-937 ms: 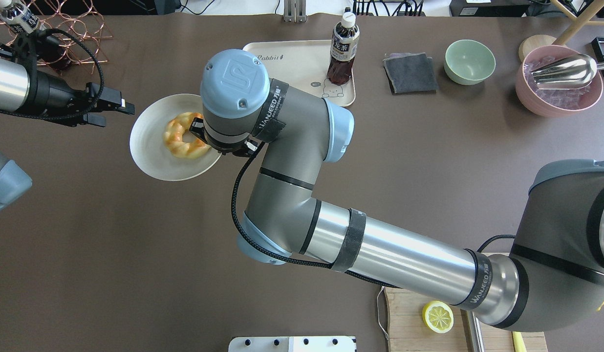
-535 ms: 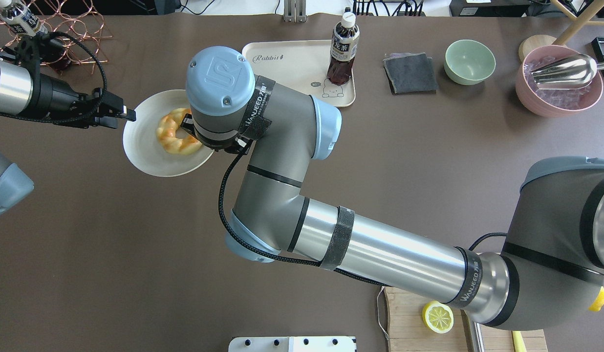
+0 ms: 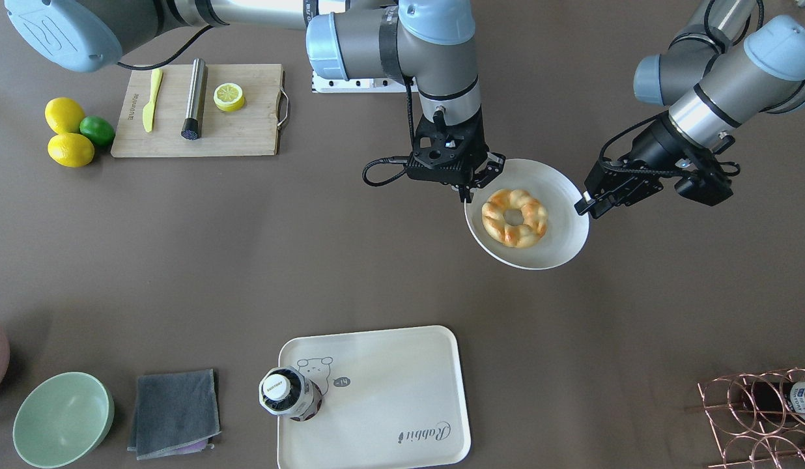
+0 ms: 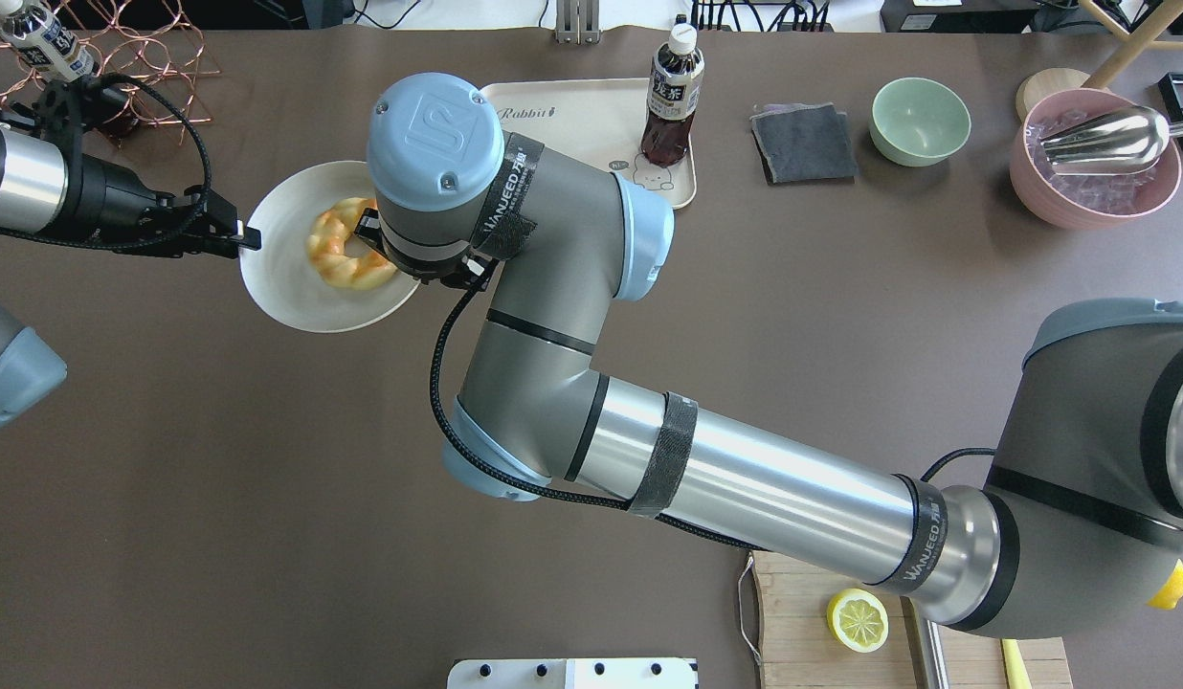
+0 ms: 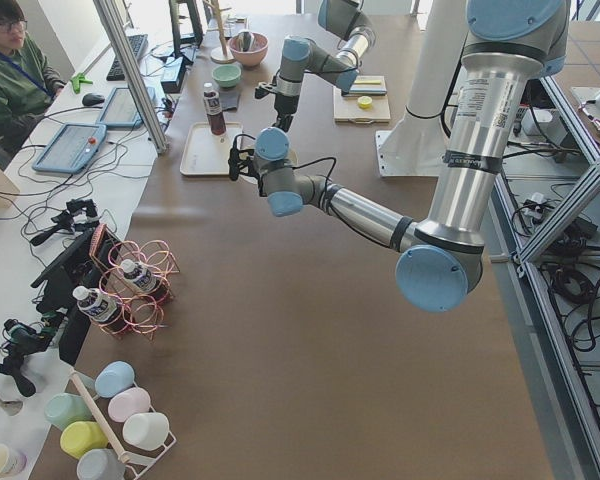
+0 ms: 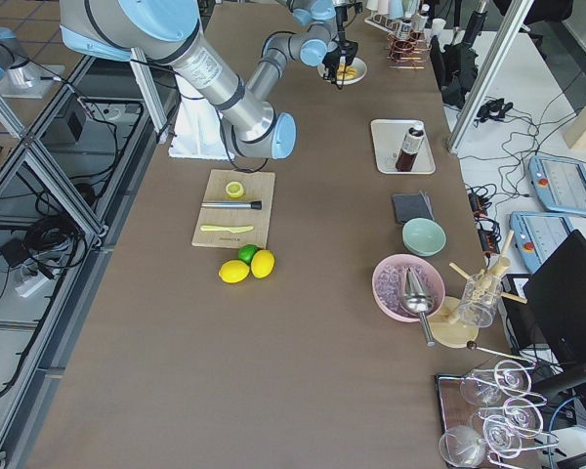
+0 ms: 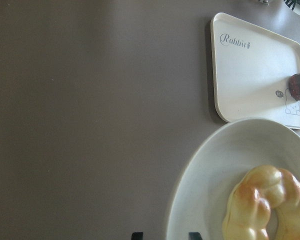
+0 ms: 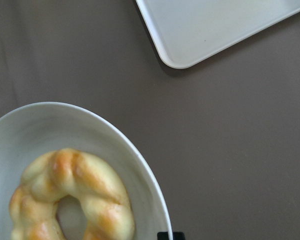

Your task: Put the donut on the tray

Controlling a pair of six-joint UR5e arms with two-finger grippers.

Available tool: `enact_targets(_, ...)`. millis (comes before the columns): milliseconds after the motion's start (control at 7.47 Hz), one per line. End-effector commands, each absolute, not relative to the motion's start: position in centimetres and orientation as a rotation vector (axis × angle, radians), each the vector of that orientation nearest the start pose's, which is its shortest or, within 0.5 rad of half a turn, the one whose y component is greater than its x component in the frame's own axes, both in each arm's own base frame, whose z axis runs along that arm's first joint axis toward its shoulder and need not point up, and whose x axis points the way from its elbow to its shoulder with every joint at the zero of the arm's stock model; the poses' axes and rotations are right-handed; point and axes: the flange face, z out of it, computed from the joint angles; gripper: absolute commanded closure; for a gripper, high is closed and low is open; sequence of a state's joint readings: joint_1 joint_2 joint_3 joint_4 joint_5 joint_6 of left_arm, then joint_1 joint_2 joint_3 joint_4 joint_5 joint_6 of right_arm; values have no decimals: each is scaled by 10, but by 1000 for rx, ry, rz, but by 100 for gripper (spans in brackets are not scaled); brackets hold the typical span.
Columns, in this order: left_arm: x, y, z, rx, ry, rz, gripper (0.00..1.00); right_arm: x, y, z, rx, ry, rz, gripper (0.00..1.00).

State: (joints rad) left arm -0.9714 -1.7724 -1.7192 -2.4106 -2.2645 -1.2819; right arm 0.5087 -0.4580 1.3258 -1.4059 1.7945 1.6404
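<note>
The donut (image 3: 514,218), a golden twisted ring, lies on a round white plate (image 3: 559,241). My right gripper (image 3: 473,189) is shut on the plate's rim on the side toward the table's middle; the overhead view hides it under the wrist. My left gripper (image 3: 581,203) is at the opposite rim, jaws open and straddling the edge, as the left wrist view (image 7: 166,235) shows. The cream tray (image 3: 389,391) with the bear drawing lies apart from the plate, across the table from me. The donut (image 4: 328,254), plate (image 4: 295,297) and tray (image 4: 572,124) also show from overhead.
A dark tea bottle (image 3: 288,391) stands on the tray's bear corner. A grey cloth (image 3: 174,413) and green bowl (image 3: 62,418) lie beside the tray. A copper wire rack (image 3: 761,417) is at the far left corner. A cutting board (image 3: 194,111) with a lemon half is near my base.
My right arm has kept the plate with the donut nearly in place. My left gripper has partly closed at the plate's rim.
</note>
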Motion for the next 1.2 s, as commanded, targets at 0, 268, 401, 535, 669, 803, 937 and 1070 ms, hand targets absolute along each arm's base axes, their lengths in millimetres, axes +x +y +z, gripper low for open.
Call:
enact_targets(0, 261, -503, 380, 176, 1270, -174, 58, -616, -474, 14, 28, -1058, 411, 100)
enact_targets(268, 263, -502, 379, 174, 1273, -167, 85, -616, -474, 15, 29, -1056, 412, 100)
enact_targets(401, 263, -501, 378, 176, 1275, -166, 100, -617, -473, 16, 27, -1055, 410, 100)
enact_targets(535, 263, -501, 378, 176, 1275, -166, 100, -617, -473, 17, 28, -1055, 407, 100)
enact_targets(669, 263, -501, 379, 175, 1274, -167, 100, -616, -473, 18, 34, -1056, 401, 74)
enact_targets(803, 263, -501, 380, 169, 1273, -166, 100, -619, -473, 24, 74, -1071, 396, 1)
enact_targets(937, 263, -500, 380, 161, 1273, -168, 100, -624, -465, 29, 128, -1088, 351, 0)
enact_targets(1070, 264, -501, 382, 158, 1272, -168, 100, -620, -464, 27, 139, -1100, 334, 0)
